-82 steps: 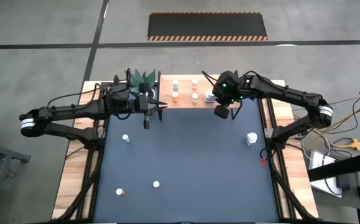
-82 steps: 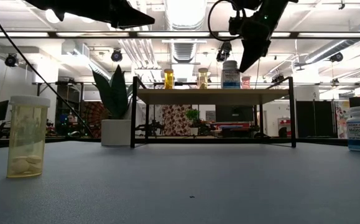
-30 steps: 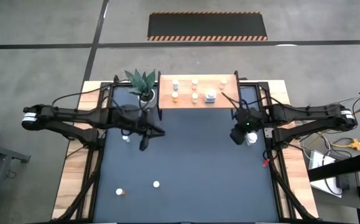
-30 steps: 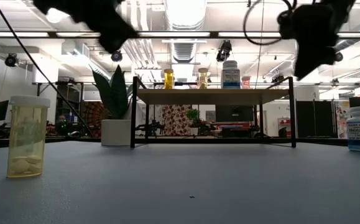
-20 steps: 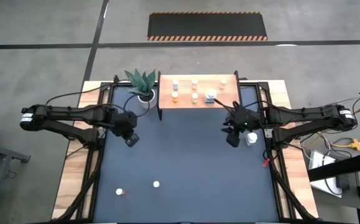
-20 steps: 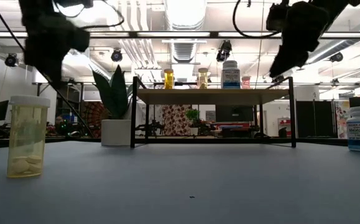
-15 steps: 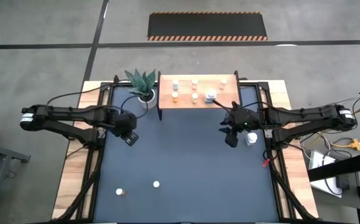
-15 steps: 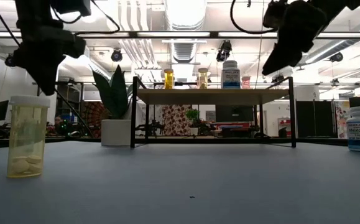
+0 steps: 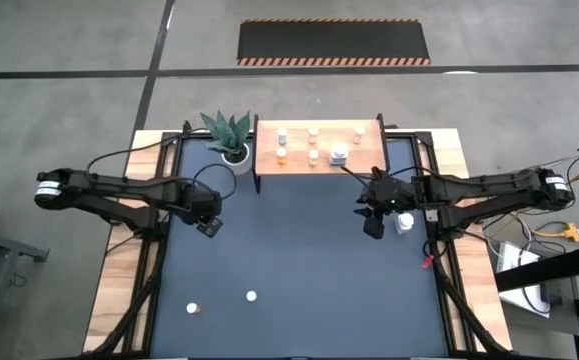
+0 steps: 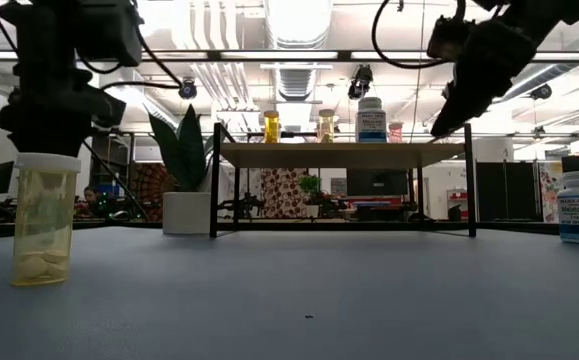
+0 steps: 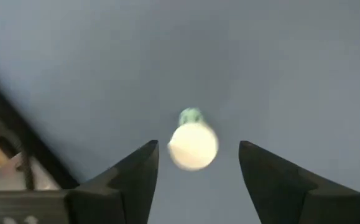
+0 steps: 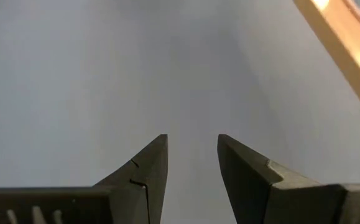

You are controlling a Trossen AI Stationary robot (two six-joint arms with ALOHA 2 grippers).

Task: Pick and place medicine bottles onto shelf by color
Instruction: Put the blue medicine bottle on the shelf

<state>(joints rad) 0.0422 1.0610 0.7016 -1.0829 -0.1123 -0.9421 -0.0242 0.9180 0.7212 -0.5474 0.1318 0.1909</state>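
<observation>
At about eight o'clock on the tabletop [image 9: 289, 260], the left pincer [image 11: 195, 163] hung spread wide directly above a green-blue bottle [image 10: 42, 220], white cap centred between its fingers. A skewed descent could topple it. The right pincer [image 12: 192, 158], narrowly parted and empty, hovered at three. The shelf [image 9: 318, 146] stood at twelve.

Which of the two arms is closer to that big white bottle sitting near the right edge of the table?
The right. The right gripper hangs just beside the big white bottle, on its inner side. The left gripper is far across the table, poised above a green-blue bottle.
</observation>
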